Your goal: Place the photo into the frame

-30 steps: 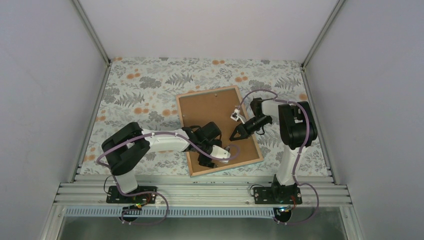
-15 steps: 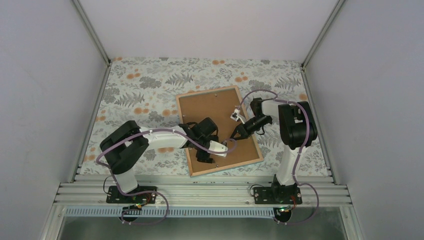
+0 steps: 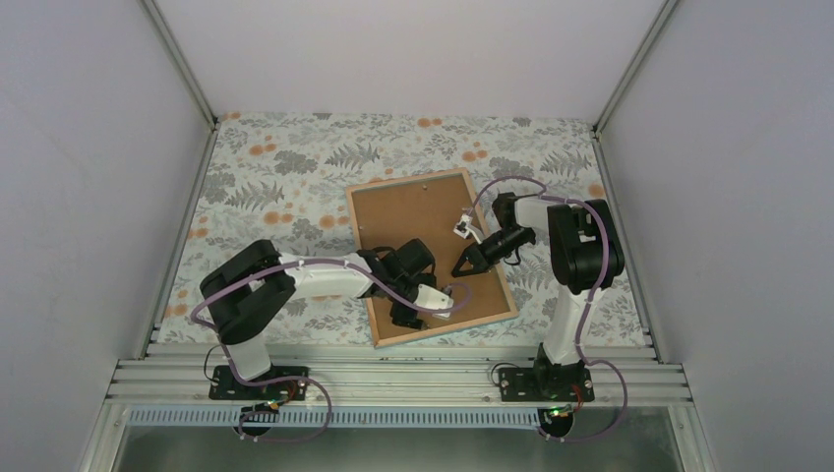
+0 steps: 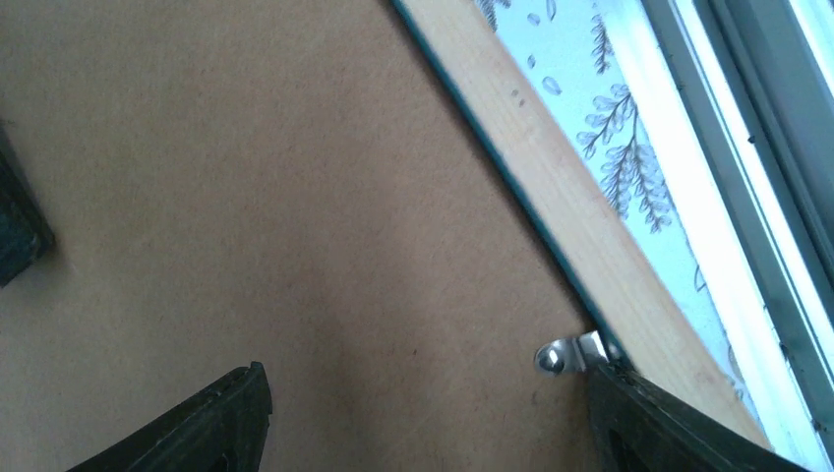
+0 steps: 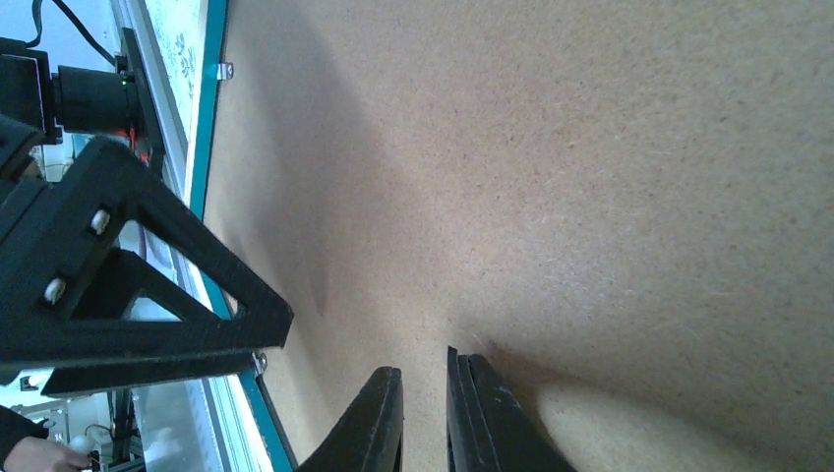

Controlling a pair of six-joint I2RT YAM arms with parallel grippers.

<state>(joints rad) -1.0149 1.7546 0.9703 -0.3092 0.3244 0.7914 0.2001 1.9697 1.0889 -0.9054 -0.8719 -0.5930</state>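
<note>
We are watching the left gripper (image 4: 433, 425) swinging back toward the frame's near edge after a brief drift away from it; it is now hovering with its fingers spread wide, holding nothing, above the plain brown backing board (image 4: 246, 197); a small silver metal tab (image 4: 565, 356) is sitting just beside its outer finger, against the pale wood back of the large thin rectangular frame (image 4: 551, 177), which is lying face down beneath both tools; the right gripper (image 5: 425, 379) is not shifting, its fingers pressed nearly together, pinching nothing, its tips seeming to rest on the board; the sunflower photo is not showing anywhere, so we are judging that it is lying under the board and that closing the tabs remains.
</note>
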